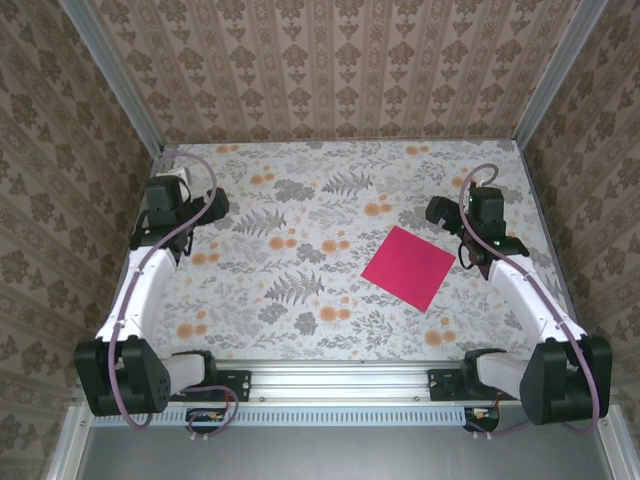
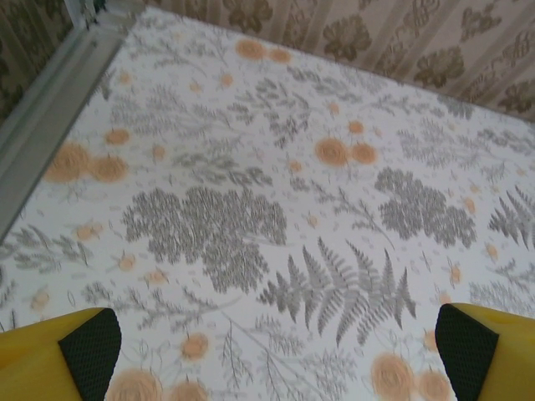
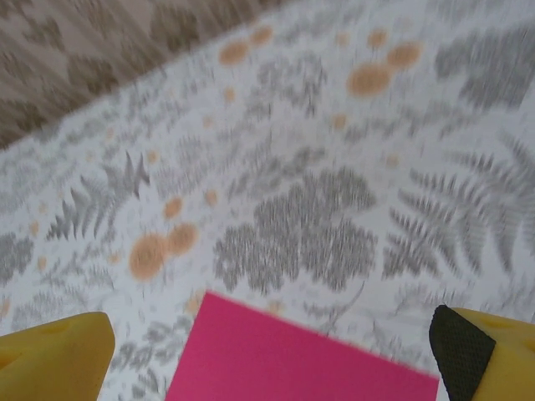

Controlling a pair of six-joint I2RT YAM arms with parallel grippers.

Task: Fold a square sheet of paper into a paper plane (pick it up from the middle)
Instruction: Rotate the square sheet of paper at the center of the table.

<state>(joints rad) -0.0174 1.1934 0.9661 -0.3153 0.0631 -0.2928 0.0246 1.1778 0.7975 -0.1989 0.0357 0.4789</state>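
The square sheet of paper [image 1: 408, 267], magenta-pink and unfolded, lies flat on the floral tablecloth, right of centre and turned like a diamond. My right gripper [image 1: 440, 212] hangs just beyond the sheet's far right corner, open and empty. In the right wrist view the square sheet of paper [image 3: 292, 359] fills the bottom between the wide-spread yellow fingers [image 3: 58, 355]. My left gripper [image 1: 212, 208] hovers at the far left of the table, open, far from the sheet. Its yellow fingers [image 2: 67, 351] frame bare tablecloth only.
The table [image 1: 300, 200] is covered by a cloth with grey ferns and orange flowers. Patterned walls close it in on three sides. A metal rail [image 1: 340, 380] runs along the near edge between the arm bases.
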